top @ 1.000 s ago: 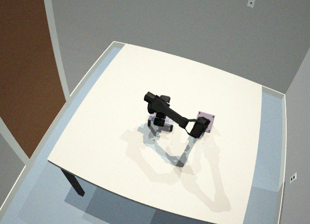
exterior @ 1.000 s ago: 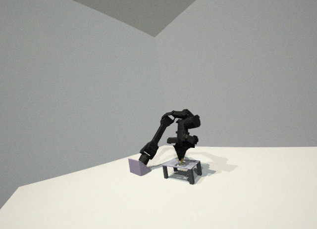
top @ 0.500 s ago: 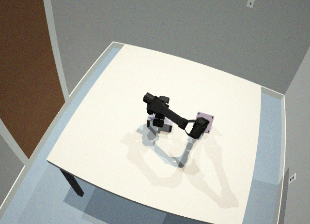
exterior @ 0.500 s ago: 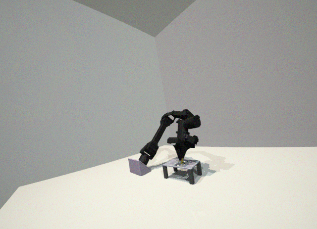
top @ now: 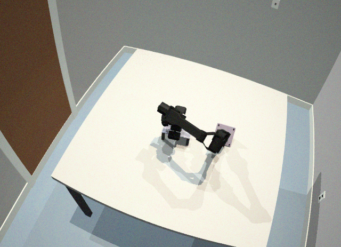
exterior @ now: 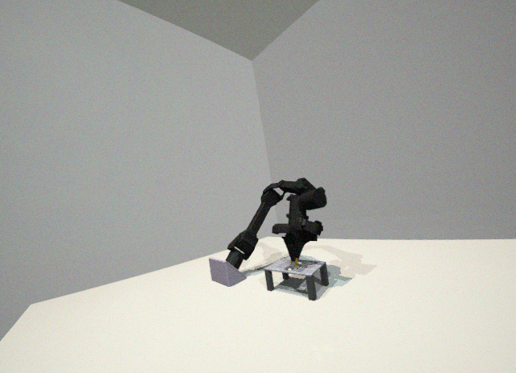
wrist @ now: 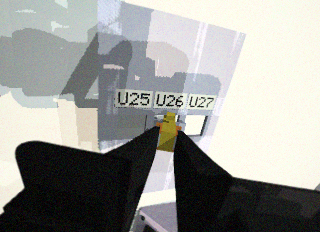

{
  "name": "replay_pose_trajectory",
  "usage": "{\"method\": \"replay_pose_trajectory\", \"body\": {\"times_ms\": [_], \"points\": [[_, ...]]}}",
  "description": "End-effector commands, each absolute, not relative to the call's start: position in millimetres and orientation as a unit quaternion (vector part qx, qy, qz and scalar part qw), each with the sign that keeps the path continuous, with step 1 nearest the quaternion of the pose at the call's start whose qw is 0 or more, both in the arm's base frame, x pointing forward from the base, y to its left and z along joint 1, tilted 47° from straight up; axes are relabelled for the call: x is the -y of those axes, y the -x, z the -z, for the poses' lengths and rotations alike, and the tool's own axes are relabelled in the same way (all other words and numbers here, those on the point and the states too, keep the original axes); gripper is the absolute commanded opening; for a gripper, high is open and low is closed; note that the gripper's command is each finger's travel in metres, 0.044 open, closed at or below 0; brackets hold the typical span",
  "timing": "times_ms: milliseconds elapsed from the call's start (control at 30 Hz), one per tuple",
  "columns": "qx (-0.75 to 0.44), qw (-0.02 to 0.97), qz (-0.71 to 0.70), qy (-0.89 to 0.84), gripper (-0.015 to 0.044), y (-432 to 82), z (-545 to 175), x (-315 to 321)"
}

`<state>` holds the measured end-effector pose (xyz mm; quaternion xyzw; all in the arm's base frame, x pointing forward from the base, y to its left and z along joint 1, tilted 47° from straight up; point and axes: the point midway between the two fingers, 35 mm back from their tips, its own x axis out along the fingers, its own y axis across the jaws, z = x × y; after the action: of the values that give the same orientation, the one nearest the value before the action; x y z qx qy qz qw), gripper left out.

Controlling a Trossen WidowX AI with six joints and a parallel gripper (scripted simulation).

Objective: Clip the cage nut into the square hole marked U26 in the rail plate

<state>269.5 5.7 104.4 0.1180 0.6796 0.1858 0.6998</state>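
Note:
The cage nut (wrist: 168,138) (exterior: 297,262) is yellow with small orange parts at its sides. My gripper (wrist: 167,133) (exterior: 294,260) is shut on it and points down at the rail plate (top: 165,129) (exterior: 309,271) (wrist: 220,48). In the wrist view the nut's far end overlaps the square hole just below the U26 label (wrist: 170,100). The nut and fingertips hide most of that hole, and how deep the wings sit in it cannot be told. In the top view the arm hides the nut and fingers.
The pale lilac rail plate stands on dark legs (exterior: 311,288). The U27 hole (wrist: 195,125) lies right beside the nut in the wrist view, and the U25 label (wrist: 134,99) is on the other side. The lilac arm base (top: 232,133) (exterior: 219,271) stands near the plate.

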Motion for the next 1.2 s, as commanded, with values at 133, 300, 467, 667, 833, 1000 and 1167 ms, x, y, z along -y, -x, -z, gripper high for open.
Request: {"method": "replay_pose_trajectory", "body": {"times_ms": [133, 300, 467, 667, 833, 1000, 1167], "points": [[-0.681, 0.700, -0.183, -0.116, 0.0037, -269.1, -103.6, -4.8], [-0.681, 0.701, -0.180, -0.114, 0.0037, -269.0, -103.9, -5.2], [-0.681, 0.702, -0.176, -0.111, 0.0037, -269.0, -104.3, -5.8], [-0.682, 0.702, -0.177, -0.111, 0.0037, -268.9, -104.5, -6.3], [-0.682, 0.702, -0.177, -0.111, 0.0037, -268.9, -104.9, -6.7], [-0.682, 0.702, -0.174, -0.108, 0.0037, -268.8, -105.1, -7.1], [-0.682, 0.703, -0.170, -0.105, 0.0037, -268.8, -105.3, -7.5]]}}
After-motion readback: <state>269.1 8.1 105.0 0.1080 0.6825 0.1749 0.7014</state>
